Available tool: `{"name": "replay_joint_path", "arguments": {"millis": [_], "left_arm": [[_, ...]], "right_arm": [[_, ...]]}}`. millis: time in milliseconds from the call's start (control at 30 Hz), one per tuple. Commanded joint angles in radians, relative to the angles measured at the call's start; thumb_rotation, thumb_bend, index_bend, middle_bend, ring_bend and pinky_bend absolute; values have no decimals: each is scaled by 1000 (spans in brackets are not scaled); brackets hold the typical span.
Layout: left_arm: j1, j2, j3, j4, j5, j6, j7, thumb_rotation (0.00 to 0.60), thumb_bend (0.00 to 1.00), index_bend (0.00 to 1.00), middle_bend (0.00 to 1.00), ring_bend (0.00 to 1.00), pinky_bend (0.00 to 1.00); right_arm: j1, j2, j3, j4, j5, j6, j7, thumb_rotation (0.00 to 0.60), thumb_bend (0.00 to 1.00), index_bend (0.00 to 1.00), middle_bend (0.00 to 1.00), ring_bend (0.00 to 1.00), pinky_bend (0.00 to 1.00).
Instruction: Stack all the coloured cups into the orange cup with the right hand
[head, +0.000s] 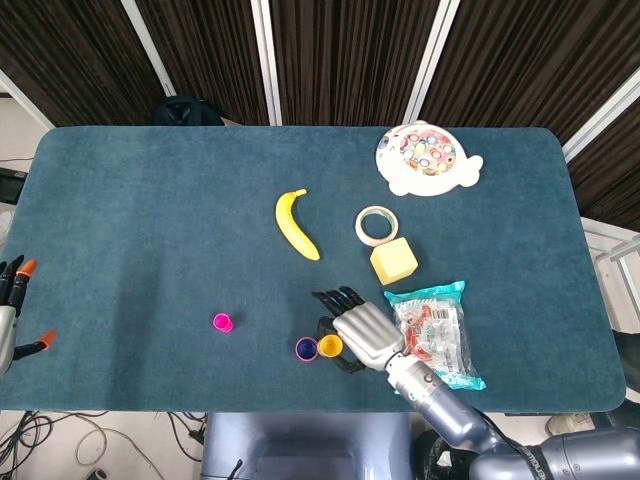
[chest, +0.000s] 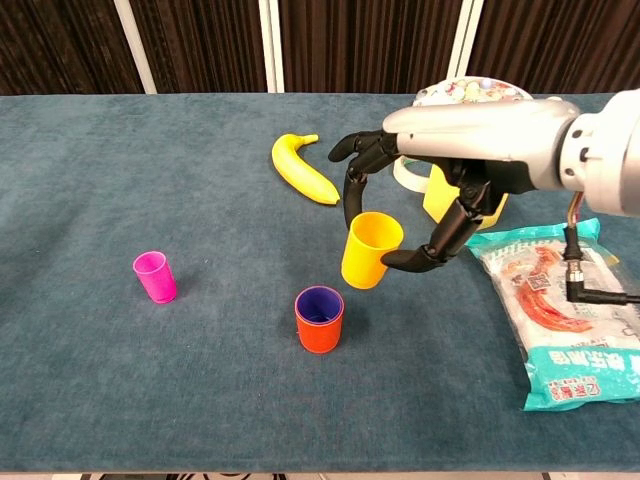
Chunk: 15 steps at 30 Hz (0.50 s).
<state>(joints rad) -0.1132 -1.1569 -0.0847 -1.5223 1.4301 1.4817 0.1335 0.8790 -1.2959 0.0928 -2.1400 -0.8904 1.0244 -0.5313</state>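
Right hand (chest: 440, 190) grasps one yellow cup (chest: 371, 249) between thumb and fingers, cup tilted and held above the table (chest: 150, 380), just right of and above the one orange cup (chest: 319, 319), which stands upright with a purple cup (chest: 319, 305) nested inside. One pink cup (chest: 155, 277) stands alone well to the left; a blue cup is not visible in either view. Also on the table: one banana (chest: 302, 167), one yellow block (head: 394, 262), one tape roll (head: 376, 226), one snack packet (chest: 555, 310), one fish-shaped toy (head: 426, 159); left hand (head: 10, 310) shows only at the head view's edge, open and empty.
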Motion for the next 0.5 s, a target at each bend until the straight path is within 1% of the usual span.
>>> {"name": "replay_joint_path", "arguments": {"millis": [33, 500], "left_arm": [[0, 1, 0, -1, 0, 1, -2, 600, 0, 0, 0, 0, 52], [-1, 0, 0, -1, 0, -1, -1, 600, 0, 0, 0, 0, 52]], "right_arm": [[6, -25, 3, 17, 10, 7, -8, 600, 431, 483, 0, 1, 36], [44, -118, 16, 69, 85, 14, -52, 600, 431, 483, 0, 1, 36]]}}
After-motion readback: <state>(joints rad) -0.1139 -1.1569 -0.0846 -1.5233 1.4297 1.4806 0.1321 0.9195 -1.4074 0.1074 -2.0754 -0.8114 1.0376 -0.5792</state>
